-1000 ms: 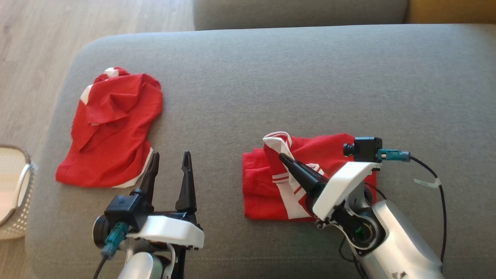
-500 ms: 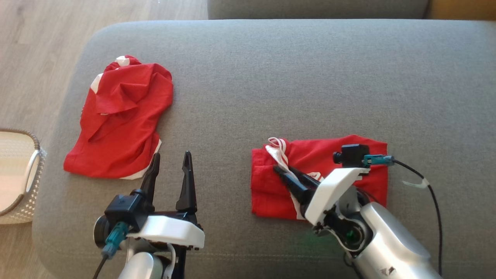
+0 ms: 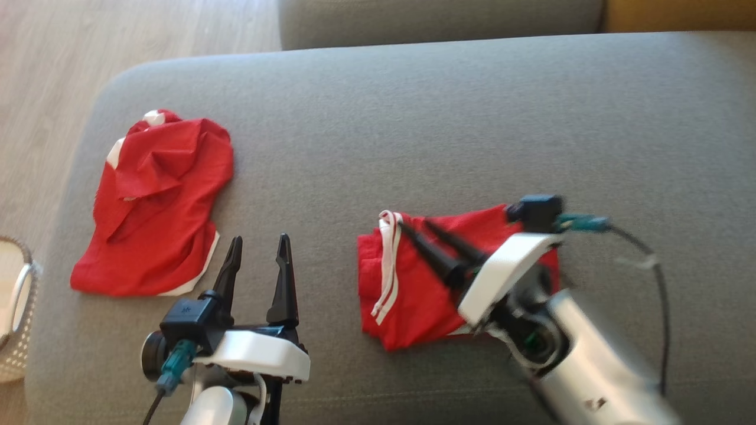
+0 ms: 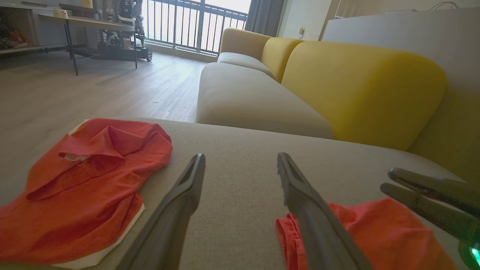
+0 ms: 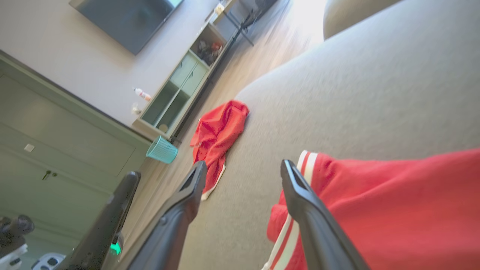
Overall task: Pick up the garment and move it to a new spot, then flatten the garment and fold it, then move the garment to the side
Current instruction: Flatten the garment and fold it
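A folded red garment (image 3: 413,295) with white stripes lies on the grey sofa cushion (image 3: 413,118), right of centre. My right gripper (image 3: 416,225) stands open just over its far left part, fingers spread with nothing between them. The right wrist view has that gripper (image 5: 243,165) open, with the garment (image 5: 393,202) beneath its right finger. My left gripper (image 3: 260,239) is open and holds nothing, near the cushion's front edge, between the two red cloths. A second red garment (image 3: 153,200) lies crumpled at the left. In the left wrist view the left gripper (image 4: 240,157) points between the crumpled garment (image 4: 86,176) and the folded garment (image 4: 375,232).
A pale woven basket (image 3: 15,319) stands on the wooden floor off the cushion's left edge. Another grey seat (image 3: 437,20) lies behind, and yellow sofa backs (image 4: 356,86) rise to the far right. A teal bin (image 5: 162,149) stands by a cabinet.
My right gripper has opened and let go of the white-striped edge, which now lies flat on the folded garment. The head camera has shifted. The left arm has not moved.
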Controlling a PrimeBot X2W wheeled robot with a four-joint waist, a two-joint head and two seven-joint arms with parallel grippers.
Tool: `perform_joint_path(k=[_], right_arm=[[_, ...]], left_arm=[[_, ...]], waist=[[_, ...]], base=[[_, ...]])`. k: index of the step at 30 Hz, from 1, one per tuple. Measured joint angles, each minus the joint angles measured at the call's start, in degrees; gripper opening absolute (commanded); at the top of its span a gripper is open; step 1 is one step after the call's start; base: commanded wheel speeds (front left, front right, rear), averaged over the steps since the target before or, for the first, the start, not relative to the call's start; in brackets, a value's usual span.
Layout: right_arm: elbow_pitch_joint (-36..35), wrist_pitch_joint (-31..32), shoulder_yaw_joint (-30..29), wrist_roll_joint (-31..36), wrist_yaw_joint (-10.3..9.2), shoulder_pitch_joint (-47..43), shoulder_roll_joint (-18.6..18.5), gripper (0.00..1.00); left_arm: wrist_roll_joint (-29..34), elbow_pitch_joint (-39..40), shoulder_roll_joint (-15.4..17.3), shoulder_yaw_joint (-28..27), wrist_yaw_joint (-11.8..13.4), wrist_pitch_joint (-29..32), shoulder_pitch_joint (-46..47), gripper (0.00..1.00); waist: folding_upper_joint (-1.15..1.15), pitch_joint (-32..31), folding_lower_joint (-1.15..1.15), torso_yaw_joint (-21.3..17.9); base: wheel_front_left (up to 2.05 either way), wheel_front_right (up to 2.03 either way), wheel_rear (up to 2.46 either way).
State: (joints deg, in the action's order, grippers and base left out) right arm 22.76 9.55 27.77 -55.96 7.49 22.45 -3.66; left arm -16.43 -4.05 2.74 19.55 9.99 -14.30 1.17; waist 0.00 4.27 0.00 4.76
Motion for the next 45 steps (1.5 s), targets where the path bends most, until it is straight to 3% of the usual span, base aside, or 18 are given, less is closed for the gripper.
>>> perform_joint_path(k=[3,12,16,22,28,45], right_arm=[[-2.5,-0.1,-5.9,4.6,0.0,0.0,0.0,1.0],[-14.7,1.4,-22.3,28.5,0.0,-5.4,-1.3,1.0],[-18.7,-1.0,-24.3,37.4,0.0,-10.5,-3.7,1.0],[-19.5,-10.5,-26.9,46.0,0.0,-17.3,-5.0,1.0],[-16.5,-18.5,-28.8,49.2,0.01,-21.7,-3.0,1.0],[-14.1,-22.8,-29.5,51.4,0.01,-21.8,-1.1,1.0]], left_arm=[[0.3,0.0,0.0,-0.1,-0.4,0.0,-0.3,1.0],[0.7,0.1,0.0,-0.2,-0.5,0.0,-0.8,1.0],[0.7,0.2,0.0,-0.3,-0.4,0.0,-0.4,1.0],[0.9,0.8,0.0,-0.3,-0.4,0.0,0.4,1.0],[0.9,1.1,0.0,-0.4,-0.4,0.0,0.3,1.0],[0.9,1.3,0.0,-0.1,-0.4,0.0,0.2,1.0]], waist=[[0.0,-0.7,0.0,-1.1],[0.0,-1.0,0.0,-3.9],[0.0,-0.6,0.0,-4.5],[0.0,0.0,0.0,-5.3],[0.0,0.0,0.0,-6.1],[0.0,0.0,0.0,-6.0]], base=[[0.0,0.0,0.0],[0.0,0.0,0.0],[0.0,0.0,0.0],[0.0,0.0,0.0],[0.0,0.0,0.0],[0.0,0.0,0.0]])
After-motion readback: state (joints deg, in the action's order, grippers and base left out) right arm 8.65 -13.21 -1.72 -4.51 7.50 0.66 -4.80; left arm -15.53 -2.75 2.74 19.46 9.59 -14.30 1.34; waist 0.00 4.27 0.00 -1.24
